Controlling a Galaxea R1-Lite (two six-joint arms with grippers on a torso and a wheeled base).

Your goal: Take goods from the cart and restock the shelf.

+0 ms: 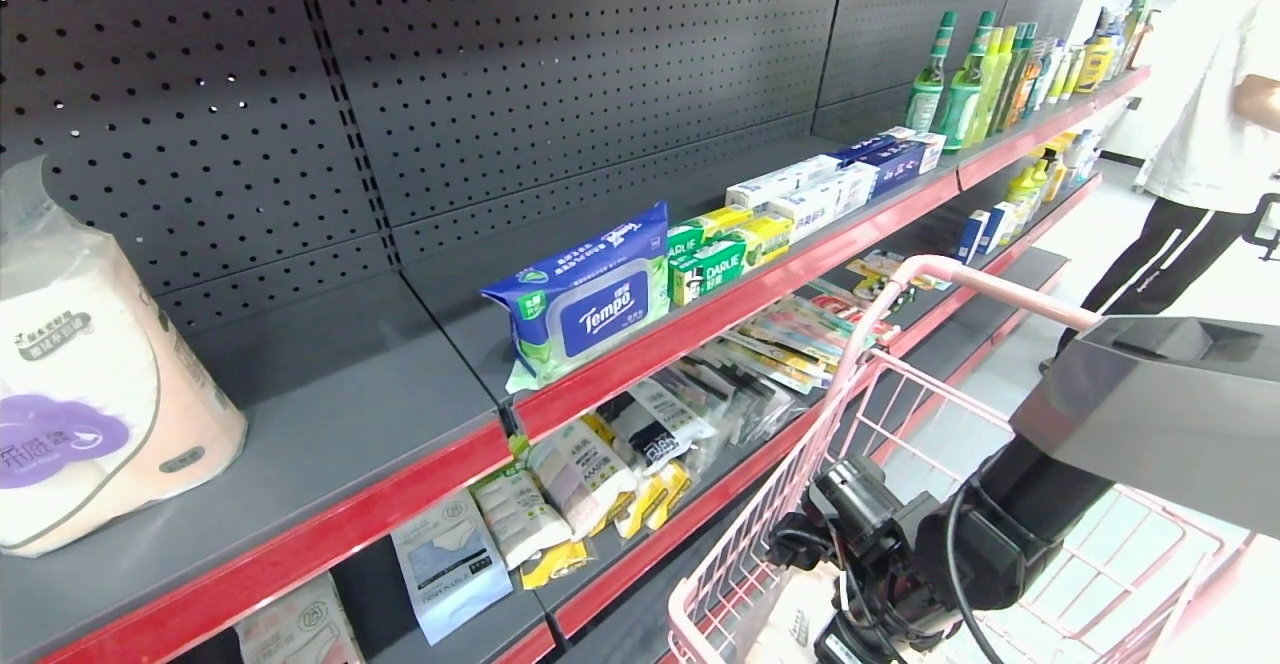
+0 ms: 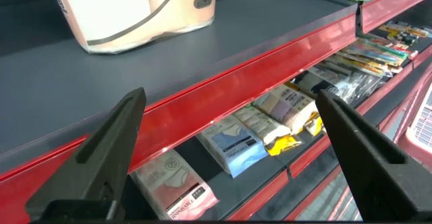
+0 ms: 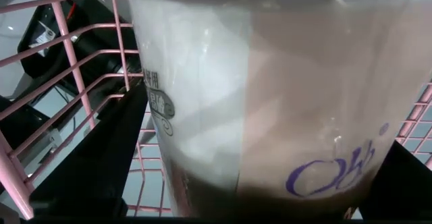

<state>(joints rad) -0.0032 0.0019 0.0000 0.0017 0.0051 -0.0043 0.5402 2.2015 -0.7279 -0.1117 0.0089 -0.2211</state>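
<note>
A pink wire cart (image 1: 905,269) stands at the lower right, in front of the shelf (image 1: 350,424). My right gripper (image 1: 835,644) is down inside the cart. Up close, that gripper (image 3: 250,177) is open around a plastic-wrapped pack of paper rolls (image 3: 270,82), one dark finger (image 3: 94,156) on each side, with cart wires behind. Another pack of paper rolls (image 1: 90,374) stands on the top grey shelf board at the far left. My left gripper (image 2: 229,163) hangs open with nothing in it, just in front of the red shelf edge (image 2: 256,65), below that pack (image 2: 135,11).
A blue wet-wipes pack (image 1: 585,299), green toothpaste boxes (image 1: 715,254) and white boxes (image 1: 810,194) line the top board to the right, with green bottles (image 1: 950,79) farther along. Bagged goods (image 1: 560,484) and toothbrushes (image 1: 790,339) lie on the lower shelf. Bare board lies between rolls and wipes.
</note>
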